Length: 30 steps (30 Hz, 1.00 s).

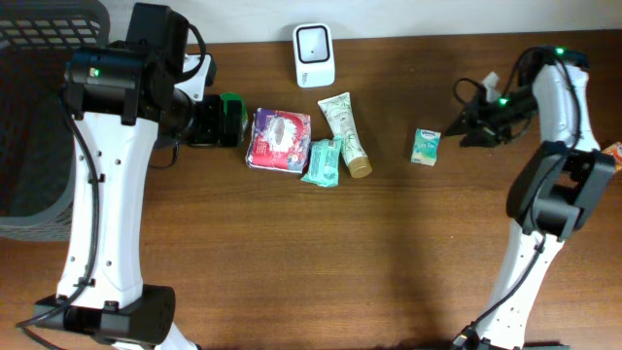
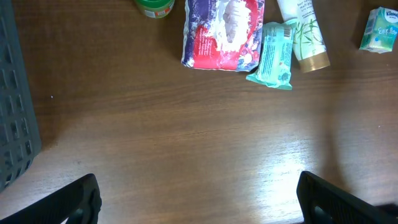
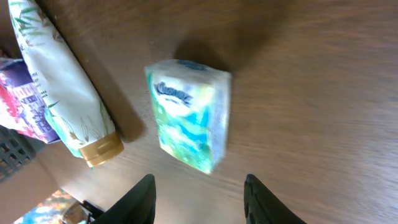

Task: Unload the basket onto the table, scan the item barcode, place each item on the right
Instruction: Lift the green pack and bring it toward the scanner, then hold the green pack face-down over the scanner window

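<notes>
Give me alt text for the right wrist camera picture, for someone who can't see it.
A small pack of tissues lies on the wooden table, just ahead of the right gripper, whose fingers are open and empty. At the picture's left lies a cream tube with a gold cap.

Soft, even light falling on tabletop (image 1: 389,243) in overhead view; arms (image 1: 102,194) casting faint diffuse shadows. Pale sheen glowing on wood toward front edge. Left wrist view looking sharp. Right wrist view smearing: tissue pack (image 3: 189,115) showing motion blur, soft dark shadow lying beside it.
</notes>
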### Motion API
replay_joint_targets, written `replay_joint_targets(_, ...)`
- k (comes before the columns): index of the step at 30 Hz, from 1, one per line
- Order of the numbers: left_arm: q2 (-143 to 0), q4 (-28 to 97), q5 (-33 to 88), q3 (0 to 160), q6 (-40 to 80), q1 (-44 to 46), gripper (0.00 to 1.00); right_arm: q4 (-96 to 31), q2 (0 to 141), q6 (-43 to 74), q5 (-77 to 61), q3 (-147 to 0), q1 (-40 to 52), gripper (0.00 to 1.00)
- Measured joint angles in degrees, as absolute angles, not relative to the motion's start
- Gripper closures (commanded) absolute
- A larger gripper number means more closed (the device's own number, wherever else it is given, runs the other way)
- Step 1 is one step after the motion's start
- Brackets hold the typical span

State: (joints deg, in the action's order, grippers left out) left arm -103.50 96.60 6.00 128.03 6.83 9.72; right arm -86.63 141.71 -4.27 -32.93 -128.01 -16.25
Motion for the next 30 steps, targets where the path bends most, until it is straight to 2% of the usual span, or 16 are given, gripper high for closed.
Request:
replay_joint_targets(4, -103.5, 96.6, 6.0, 128.0, 6.8, 9.7, 0.01, -79.1, 141.7, -1.5, -30.8, -119.6, -12.3, 0.6)
replay_joint_targets(5, -103.5, 96.6, 6.0, 128.0, 6.8, 9.7, 0.01, -76.6, 141.5, -1.2, -30.9, -117.6, -11.8, 0.81)
replay_joint_targets(6, -103.5, 96.6, 6.0, 128.0, 6.8, 9.7, 0.01, -75.1, 141.4, -1.1, -31.7, -115.9, -11.6, 0.96)
replay_joint_targets(10, -103.5, 96.6, 6.0, 128.0, 6.8, 9.7, 0.01, -74.5, 140.9, -1.2, -35.0, -114.7, -11.4, 0.96)
replay_joint_targets(12, -103.5, 96.6, 6.0, 128.0, 6.8, 9.7, 0.01, -77.8, 140.9, -5.9, -41.5, -114.7, -11.3, 0.96)
replay_joint_targets(14, -103.5, 96.6, 6.0, 128.0, 6.8, 9.7, 0.01, -83.1, 140.9, -14.6, -50.3, -115.3, -10.8, 0.96)
replay_joint_targets(16, -103.5, 96.6, 6.0, 128.0, 6.8, 9.7, 0.01, -91.5, 140.9, -29.8, -57.4, -115.7, -9.7, 0.96)
replay_joint_targets(18, -103.5, 96.6, 6.0, 128.0, 6.8, 9.7, 0.01, -97.1, 141.0, -42.6, -58.9, -116.0, -8.3, 0.96)
replay_joint_targets(20, -103.5, 96.6, 6.0, 128.0, 6.8, 9.7, 0.01, -97.1, 141.0, -49.4, -59.7, -116.0, -6.9, 0.96)
replay_joint_targets(25, -103.5, 96.6, 6.0, 128.0, 6.8, 9.7, 0.01, -96.6, 141.1, -53.6, -68.5, -117.0, -6.2, 0.96)
replay_joint_targets(30, -103.5, 96.6, 6.0, 128.0, 6.8, 9.7, 0.01, -95.8, 141.1, -53.4, -80.1, -126.4, -3.1, 0.96)
